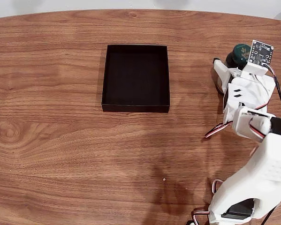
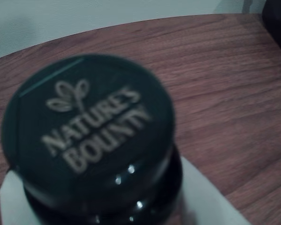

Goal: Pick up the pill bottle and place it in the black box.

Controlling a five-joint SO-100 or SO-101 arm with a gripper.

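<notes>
Wrist view, closest thing: the pill bottle [image 2: 91,140], small, dark amber-brown glass or plastic, topped by a dark green round screw cap embossed "Nature's Bounty". It stands upright just under the camera. Something white sits low at both sides of the bottle's shoulder, probably the fingers [image 2: 210,201] of the white plastic two-finger claw [image 1: 227,70].

Handling, judged: rigid, light to moderate depending on fill, smooth and glossy, so likely slippery. The round body could roll if tipped. Best hold looks to be across the body or shoulder just under the cap, where the cap's lip would stop it sliding down out of the grip.

Claw state: open, a finger to each side of the bottle; how far open, and whether it is moving, cannot tell. In the fixed view the claw sits against the bottle [image 1: 238,55] near the table's right edge, toward the far right corner, partly covered by the wrist camera board; whether the fingers lightly touch the bottle is not clear.

Bottle rests on the brown wood-grain table [image 1: 60,140]; not lifted, as far as can be seen.

Farther left, well apart: the shallow square matte black box [image 1: 136,78], low walls, open top, toward the far edge at mid-table. The table between bottle and box is bare; only the low wall needs clearing. A tiny speck [image 1: 164,179] lies nearer the near edge, out of the path.
</notes>
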